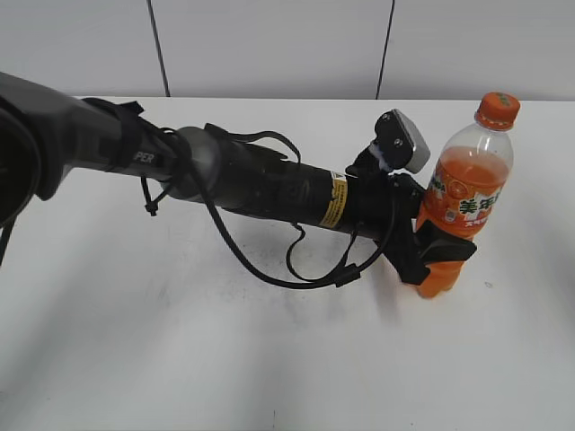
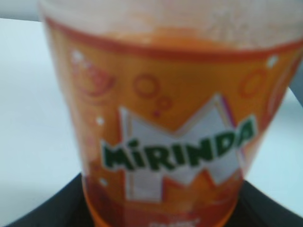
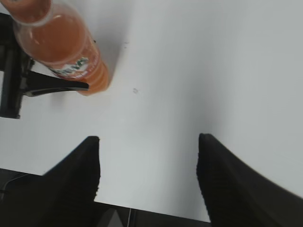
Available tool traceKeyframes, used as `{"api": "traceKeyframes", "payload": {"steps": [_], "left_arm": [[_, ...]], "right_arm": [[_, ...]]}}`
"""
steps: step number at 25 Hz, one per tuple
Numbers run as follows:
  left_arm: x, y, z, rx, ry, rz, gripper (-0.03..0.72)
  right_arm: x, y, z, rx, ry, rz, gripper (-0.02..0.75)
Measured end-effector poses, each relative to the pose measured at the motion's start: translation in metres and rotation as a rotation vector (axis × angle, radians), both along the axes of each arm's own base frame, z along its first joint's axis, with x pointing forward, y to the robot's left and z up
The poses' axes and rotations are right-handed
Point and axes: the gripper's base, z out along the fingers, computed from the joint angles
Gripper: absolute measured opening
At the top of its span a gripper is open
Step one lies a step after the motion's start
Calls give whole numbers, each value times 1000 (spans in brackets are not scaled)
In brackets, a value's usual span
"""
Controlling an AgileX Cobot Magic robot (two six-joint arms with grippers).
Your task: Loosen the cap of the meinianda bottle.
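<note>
The meinianda bottle stands upright on the white table at the right, with orange drink and an orange, green and white label. Its orange cap sits on top. My left gripper is shut on the bottle's lower body, below the label. In the left wrist view the bottle's label fills the frame between the black fingers. My right gripper is open and empty above the table; the bottle and a left finger show at the top left of its view. The right arm is not seen in the exterior view.
The white table spreads out in front and to the left. A grey panelled wall stands behind it. The left arm with its black cables stretches across the table's middle.
</note>
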Motion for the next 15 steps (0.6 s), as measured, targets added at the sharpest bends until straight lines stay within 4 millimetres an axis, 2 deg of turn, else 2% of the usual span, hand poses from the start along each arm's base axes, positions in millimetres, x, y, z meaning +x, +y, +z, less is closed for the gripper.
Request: {"api": "traceKeyframes", "payload": {"steps": [4, 7, 10, 15], "left_arm": [[1, 0, 0, 4, -1, 9, 405], [1, 0, 0, 0, 2, 9, 405], [2, 0, 1, -18, 11, 28, 405], [4, -1, 4, -46, 17, 48, 405]], "right_arm": [[49, 8, 13, 33, 86, 39, 475], [74, 27, 23, 40, 71, 95, 466], [86, 52, 25, 44, 75, 158, 462], [99, 77, 7, 25, 140, 205, 461]]}}
